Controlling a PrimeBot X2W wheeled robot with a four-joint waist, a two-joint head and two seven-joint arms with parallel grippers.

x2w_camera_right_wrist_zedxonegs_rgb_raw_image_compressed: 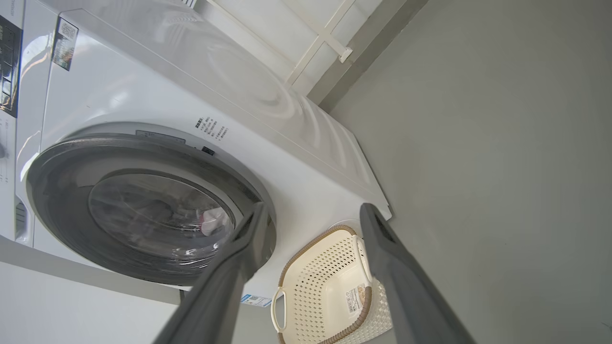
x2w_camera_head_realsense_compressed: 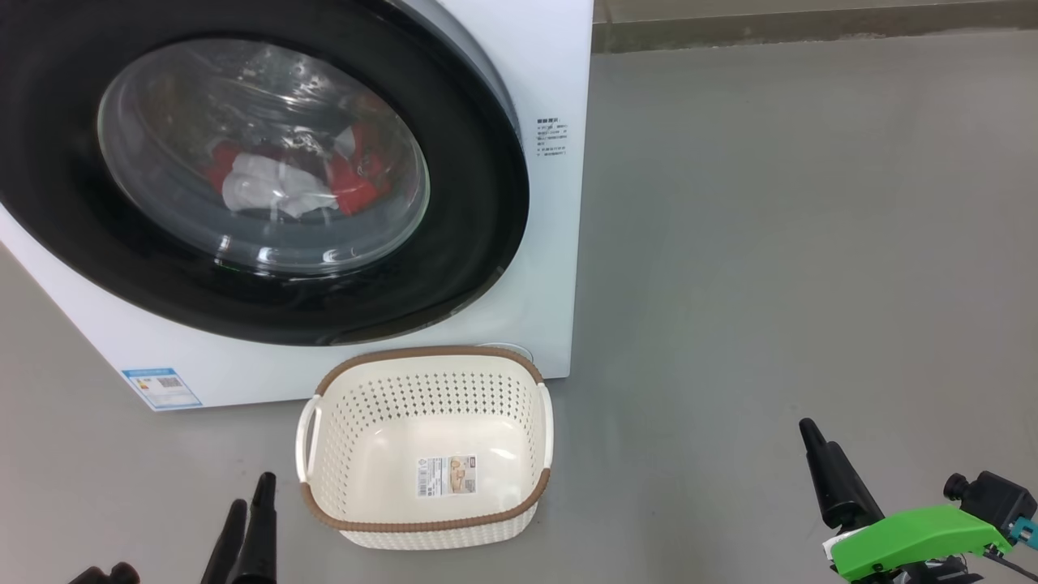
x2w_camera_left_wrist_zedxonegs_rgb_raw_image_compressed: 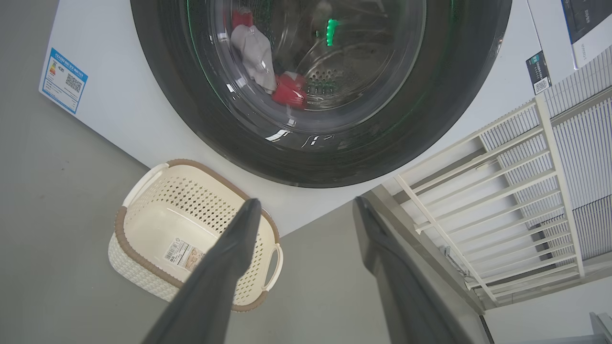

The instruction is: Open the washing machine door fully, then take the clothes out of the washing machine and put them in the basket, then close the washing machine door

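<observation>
Grey floor [x2w_camera_head_realsense_compressed: 770, 243], white railing [x2w_camera_left_wrist_zedxonegs_rgb_raw_image_compressed: 502, 191]

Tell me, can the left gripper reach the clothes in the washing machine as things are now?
Probably not. The washing machine door is not swung open; it stands between the open left gripper and the clothes seen through it.

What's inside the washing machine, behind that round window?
Through the door's glass, red and white clothes lie in the holed steel drum. The door's wide black rim covers the drum's edges, and reflections blur the rest, so more clothes may be hidden.
</observation>
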